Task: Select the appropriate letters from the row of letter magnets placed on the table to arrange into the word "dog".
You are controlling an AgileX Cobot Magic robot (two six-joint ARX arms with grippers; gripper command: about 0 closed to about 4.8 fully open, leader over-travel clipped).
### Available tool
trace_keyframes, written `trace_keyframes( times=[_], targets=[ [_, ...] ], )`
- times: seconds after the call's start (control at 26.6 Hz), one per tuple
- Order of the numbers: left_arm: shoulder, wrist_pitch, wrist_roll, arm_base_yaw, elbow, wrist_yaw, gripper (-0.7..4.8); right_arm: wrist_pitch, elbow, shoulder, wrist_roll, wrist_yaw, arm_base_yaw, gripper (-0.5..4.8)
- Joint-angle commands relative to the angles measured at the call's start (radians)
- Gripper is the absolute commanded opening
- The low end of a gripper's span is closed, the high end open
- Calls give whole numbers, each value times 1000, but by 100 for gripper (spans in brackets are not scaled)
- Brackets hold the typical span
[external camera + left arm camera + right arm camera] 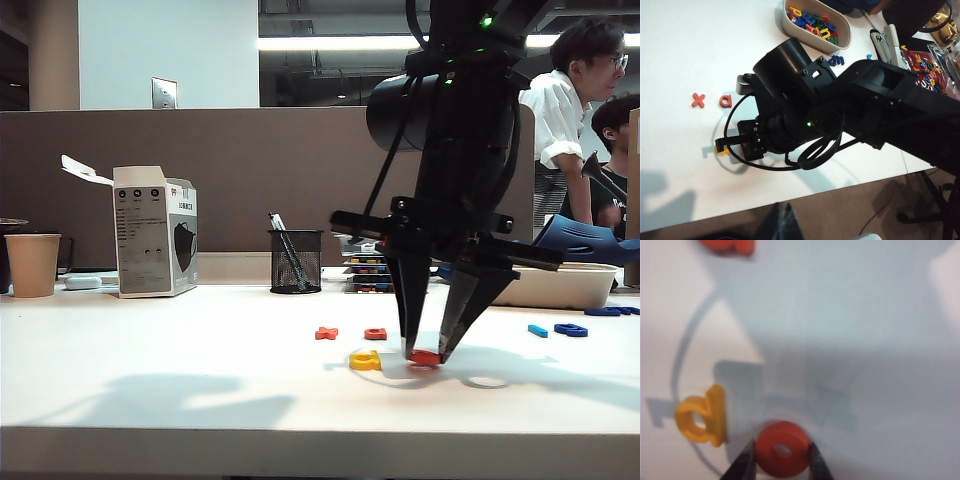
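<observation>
In the exterior view my right gripper (425, 352) points down at the table (150, 380), shut on the orange-red ring "o" (425, 357), which sits at or just above the surface. The yellow "d" (365, 361) lies flat close beside it. The right wrist view shows the "o" (782, 450) pinched between both fingers (742, 466), with the "d" (702, 417) a short gap away. The dark blue "g" (571, 329) lies farther right. My left gripper (782, 206) hangs beyond the table's front edge, dark and blurred, fingers together with nothing between them. The right arm hides most of the "d" (720, 149) there.
An orange-red "x" (326, 333) and another orange-red letter (375, 333) lie behind the "d". A light blue bar (538, 330) lies beside the "g". A white tray (560, 285) of letters, a mesh pen holder (296, 260), a box (155, 245) and a paper cup (32, 264) line the back.
</observation>
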Motion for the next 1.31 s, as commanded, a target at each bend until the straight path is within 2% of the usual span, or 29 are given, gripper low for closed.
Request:
trace_keyframes(
  times=[0.04, 0.53, 0.56, 0.68, 0.83, 1.01, 1.31],
  targets=[
    [-2, 6, 2, 1, 2, -5, -5, 19, 2, -4, 2, -16, 3, 94],
    [-2, 6, 2, 0, 2, -5, -5, 15, -13, 33, 2, -13, 3, 98],
    [-2, 6, 2, 0, 2, -5, -5, 13, -13, 33, 2, -2, 3, 130],
    [-2, 6, 2, 0, 2, -5, -5, 11, -13, 33, 3, 11, 3, 172],
    [-2, 6, 2, 0, 2, -5, -5, 1, -13, 32, 3, 17, 3, 172],
    [-2, 6, 2, 0, 2, -5, -5, -31, -13, 31, -8, 73, 2, 173],
    [-2, 6, 2, 0, 2, -5, -5, -29, -13, -17, -9, 57, 2, 182]
  ],
)
